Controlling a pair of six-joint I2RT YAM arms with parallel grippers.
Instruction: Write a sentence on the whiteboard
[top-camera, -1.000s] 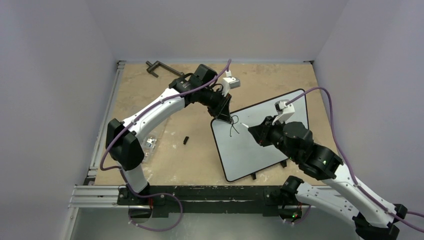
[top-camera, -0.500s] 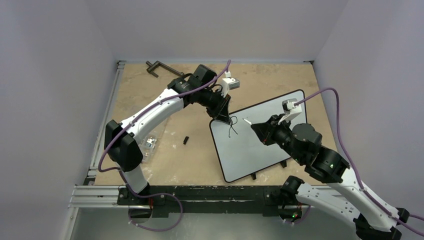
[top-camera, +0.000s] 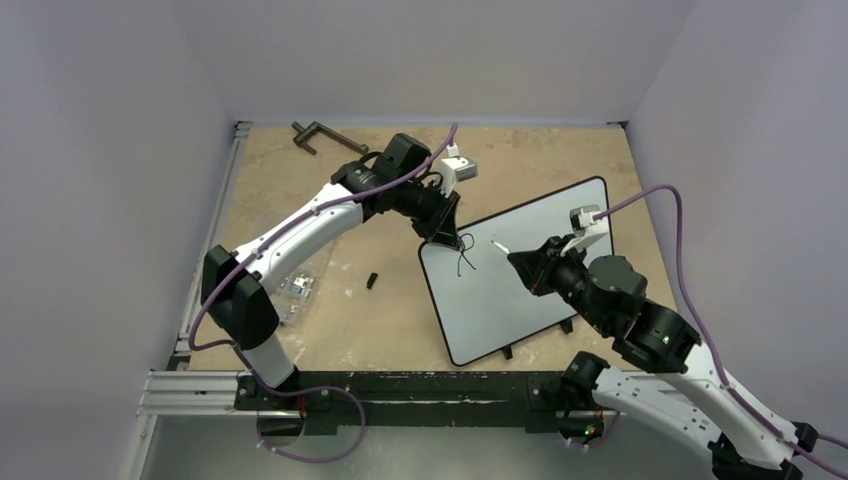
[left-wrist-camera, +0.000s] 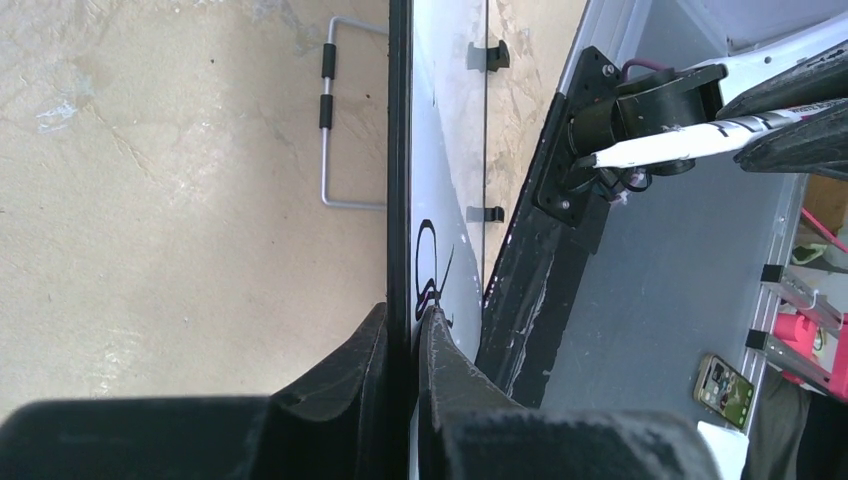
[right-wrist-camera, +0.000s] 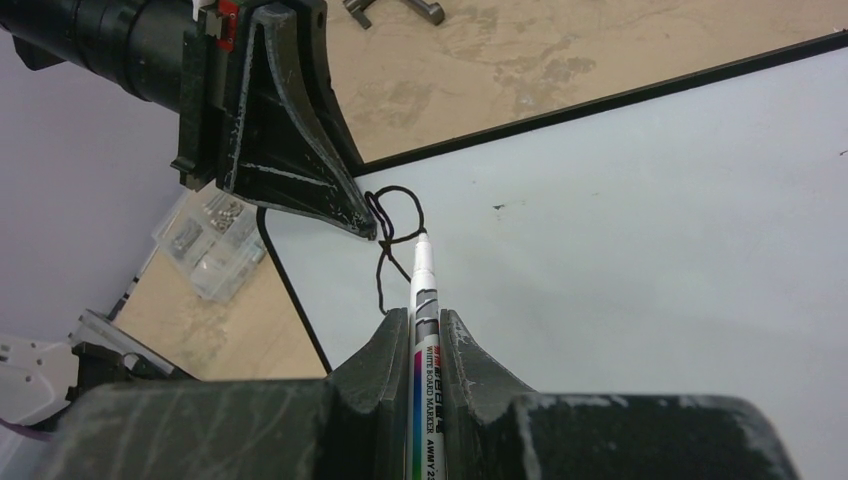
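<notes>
Overhead view, two close wrist views, whiteboard (top-camera: 500, 300) shared

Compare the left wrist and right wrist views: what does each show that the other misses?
Left wrist only: a bent wire loop and a phone. Right wrist only: the printed label on the marker and a clear parts box. Both: the left gripper pinching the rim of the whiteboard, the right gripper holding the marker, the black strokes.
</notes>
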